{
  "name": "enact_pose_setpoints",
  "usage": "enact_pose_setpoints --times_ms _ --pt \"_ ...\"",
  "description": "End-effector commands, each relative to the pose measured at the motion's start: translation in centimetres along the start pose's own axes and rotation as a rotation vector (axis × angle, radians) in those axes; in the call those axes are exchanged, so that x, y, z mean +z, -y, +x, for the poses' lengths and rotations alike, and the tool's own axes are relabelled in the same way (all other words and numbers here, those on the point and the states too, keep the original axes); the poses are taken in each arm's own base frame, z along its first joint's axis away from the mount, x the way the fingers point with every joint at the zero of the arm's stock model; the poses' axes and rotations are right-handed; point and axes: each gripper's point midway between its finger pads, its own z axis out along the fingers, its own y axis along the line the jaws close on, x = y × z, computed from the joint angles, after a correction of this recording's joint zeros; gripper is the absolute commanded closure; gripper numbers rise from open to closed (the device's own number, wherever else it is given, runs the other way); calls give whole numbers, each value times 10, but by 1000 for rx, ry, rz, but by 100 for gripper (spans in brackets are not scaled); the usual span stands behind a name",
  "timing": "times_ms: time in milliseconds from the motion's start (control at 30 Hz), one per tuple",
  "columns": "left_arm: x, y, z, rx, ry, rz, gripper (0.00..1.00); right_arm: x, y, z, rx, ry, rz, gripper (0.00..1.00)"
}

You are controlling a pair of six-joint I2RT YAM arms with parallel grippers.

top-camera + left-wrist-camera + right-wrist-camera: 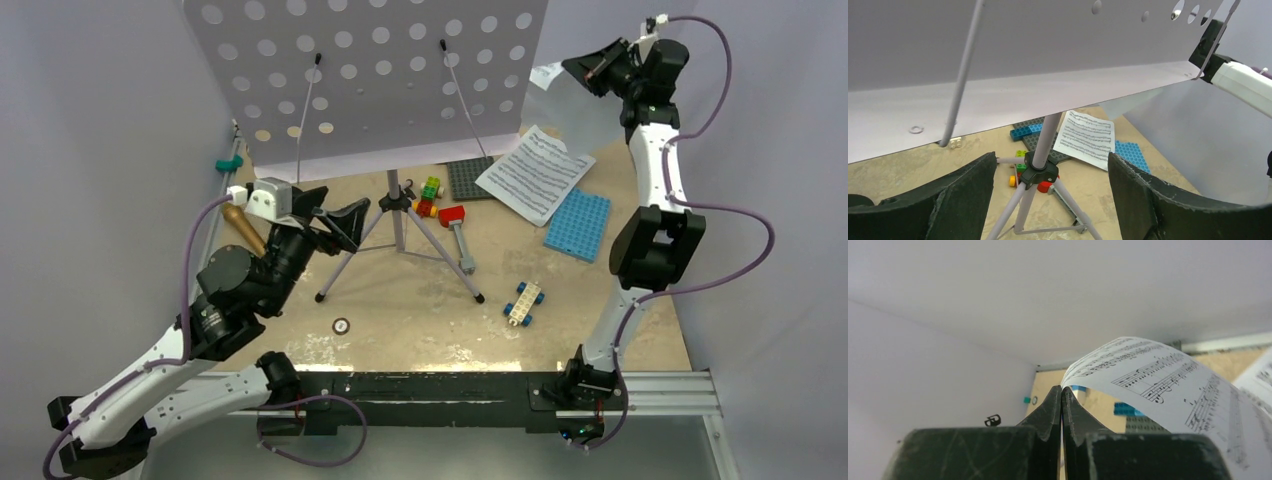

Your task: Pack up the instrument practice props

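Lilac walls enclose a tan table; the music stand stands upright near its far edge. Left gripper, jaws spread, hovers beside the pole. Right gripper pinches a sheet-music page above the far right corner. The microphone lies by the left edge.

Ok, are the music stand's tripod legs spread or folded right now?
Spread. The music stand stands upright; its legs splay outward from the black hub, feet far apart on the table.
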Motion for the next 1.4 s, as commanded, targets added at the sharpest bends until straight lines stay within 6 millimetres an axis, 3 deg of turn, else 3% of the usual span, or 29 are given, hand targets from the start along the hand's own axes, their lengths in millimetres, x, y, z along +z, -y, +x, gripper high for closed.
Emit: enact_pose_setpoints --times_ms 0,100,267,433,600,1100,1367 --pt "8 5 -16 22 46 7 15 4 -59 -19 -50 22 -177 100" --pt "9 9 -15 11 42 17 15 9 -45 -9 -70 0 -154 100" --pt "7 11 -4 -28 8 29 15 15 27 43 -23 -83 -42 100" --pt "1 9 11 -92 -30 27 15 2 100 113 77 -170 91 100" --pt "-6 8 24 -130 -75 28 15 -21 145 163 145 -216 204 100" --pt "-24 -2 42 -202 -112 19 16 -69 202 190 128 -282 521 100" --pt "-25 -2 51 -203 -132 20 15 -78 216 198 159 -324 602 100"
